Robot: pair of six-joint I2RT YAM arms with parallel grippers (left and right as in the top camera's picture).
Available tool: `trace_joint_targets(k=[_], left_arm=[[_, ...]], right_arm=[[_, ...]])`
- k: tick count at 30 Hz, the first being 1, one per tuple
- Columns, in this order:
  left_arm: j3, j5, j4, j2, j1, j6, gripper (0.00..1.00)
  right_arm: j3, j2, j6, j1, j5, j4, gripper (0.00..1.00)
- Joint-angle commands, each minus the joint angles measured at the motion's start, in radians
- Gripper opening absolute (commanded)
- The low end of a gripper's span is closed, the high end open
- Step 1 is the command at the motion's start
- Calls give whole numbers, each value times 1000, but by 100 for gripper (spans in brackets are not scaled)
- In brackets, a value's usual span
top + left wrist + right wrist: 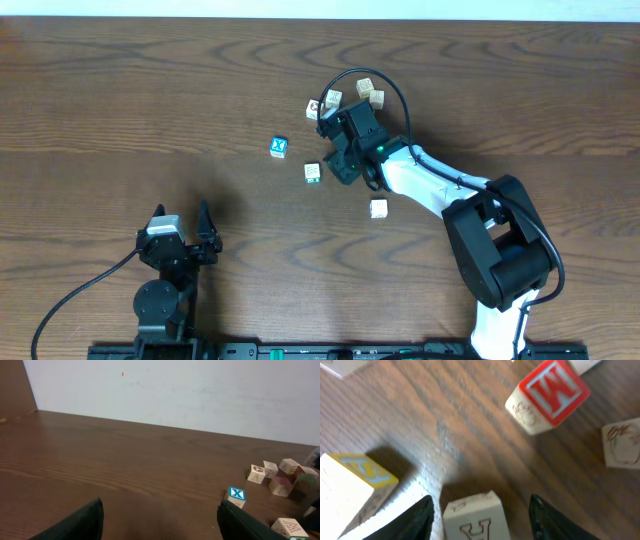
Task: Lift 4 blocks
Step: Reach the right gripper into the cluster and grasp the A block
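The bright blue block with a white X point(279, 147) point(236, 494) lies left of my right gripper point(333, 148). A cream block with green marks point(312, 173) point(290, 527) lies just below it, and another cream block point(378, 208) sits beside the right arm. In the right wrist view my right gripper point(480, 502) is open, with a cream block bearing an outlined letter point(475, 517) between its fingers and a gap on each side. My left gripper point(182, 218) point(160, 510) stands open over bare table at the front left.
A red-faced M cube point(547, 395) lies just beyond the right fingertips, a cube with a yellow S point(350, 485) to their left and a cream cube point(622, 445) to the right. More cubes point(365, 90) cluster behind the right gripper.
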Motion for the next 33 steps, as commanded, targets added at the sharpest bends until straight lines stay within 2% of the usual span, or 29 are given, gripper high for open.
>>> trace_joint_targets(k=[1,10,14,23,33], left_arm=[[-14,-13,-48,-5,5,-2,73],[-14,-13,-48,-5,5,-2,73],[-14,-13,-48,-5,5,-2,73],[-14,-13,-48,-5,5,-2,73],[-14,-13,-48,-5,5,-2,73]], right_arm=[[14,7,4,13,-4,-7,52],[14,7,6,13,0,-13,34],[14,7,74,13,53,-13,27],[15,-40,112,13,80,-66,21],[15,-246,175,11,219,-174,20]])
